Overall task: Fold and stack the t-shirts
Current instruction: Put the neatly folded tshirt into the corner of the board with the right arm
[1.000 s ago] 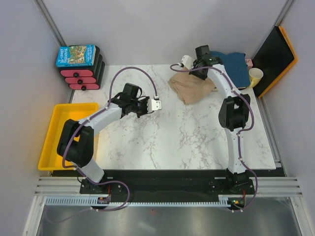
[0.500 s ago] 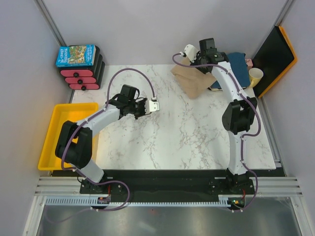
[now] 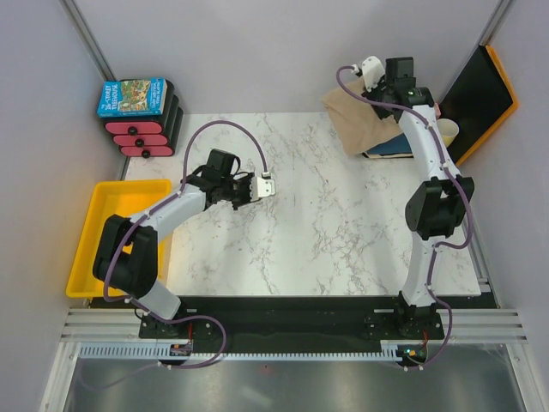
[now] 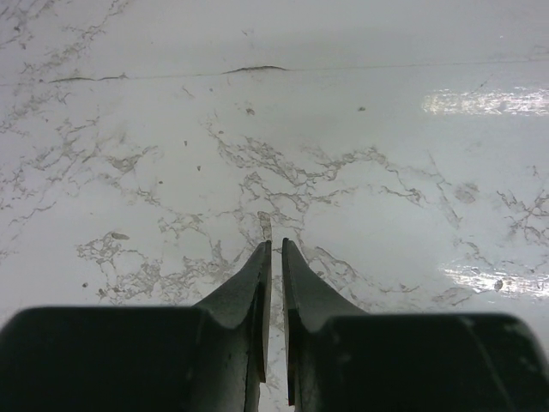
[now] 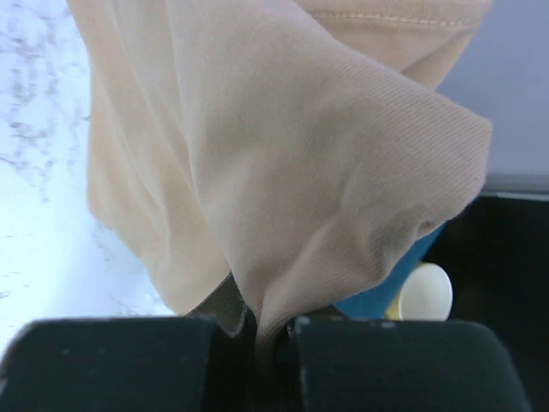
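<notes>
A tan-beige t-shirt (image 3: 355,121) hangs bunched from my right gripper (image 3: 376,93), lifted off the table at the back right. In the right wrist view the jaws of that gripper (image 5: 262,322) are shut on a fold of the tan t-shirt (image 5: 283,154). A teal-blue t-shirt (image 3: 397,148) lies under and behind it, mostly hidden, and shows as a blue patch (image 5: 377,296). My left gripper (image 3: 266,185) hovers low over the marble table (image 3: 326,223), left of centre. Its jaws (image 4: 274,245) are shut to a thin slit with nothing between them.
A pale yellow cup (image 3: 448,130) stands right of the teal shirt, close to the right arm. A black board with an orange rim (image 3: 482,99) leans at the far right. A yellow bin (image 3: 90,225) sits off the table's left edge. A blue picture box (image 3: 133,96) tops a red-and-black stack.
My right arm has lifted the tan t-shirt off the table and carried it back and to the right, over the teal one. The left gripper drew slightly left and narrowed.
</notes>
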`<state>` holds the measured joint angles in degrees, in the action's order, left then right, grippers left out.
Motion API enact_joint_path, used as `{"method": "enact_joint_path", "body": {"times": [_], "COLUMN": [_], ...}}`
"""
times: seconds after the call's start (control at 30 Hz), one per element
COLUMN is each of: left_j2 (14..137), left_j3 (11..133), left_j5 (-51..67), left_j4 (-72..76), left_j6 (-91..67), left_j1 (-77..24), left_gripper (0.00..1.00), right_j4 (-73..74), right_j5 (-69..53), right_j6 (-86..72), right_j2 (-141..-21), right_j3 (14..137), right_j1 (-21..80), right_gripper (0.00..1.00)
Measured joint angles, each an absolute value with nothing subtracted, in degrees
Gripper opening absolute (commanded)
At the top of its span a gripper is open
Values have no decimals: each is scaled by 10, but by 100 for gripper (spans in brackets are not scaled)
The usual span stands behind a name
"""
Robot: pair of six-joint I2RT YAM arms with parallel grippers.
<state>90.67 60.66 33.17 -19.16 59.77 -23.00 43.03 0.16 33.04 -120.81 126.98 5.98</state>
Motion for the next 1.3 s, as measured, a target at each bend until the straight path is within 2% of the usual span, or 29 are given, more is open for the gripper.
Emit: {"method": "enact_joint_path", "body": {"times": [0.3,0.7,1.3], "left_j2": [907,907,902], "left_j3": [605,605,606], "left_j5": [334,335,335], "left_j4": [-199,-208,-216], "left_j6": [601,602,601], "left_j1": [-229,-229,-229], "left_gripper": [15,15,15], "right_j4": [416,404,307], "right_j5": [18,18,55], "right_j6": [333,359,422], "right_j2": [-1225,-1248,-1316], "right_j3": [1276,1291,1277], "right_j1": [-3,-32,-69], "right_gripper": [0,0,0]}}
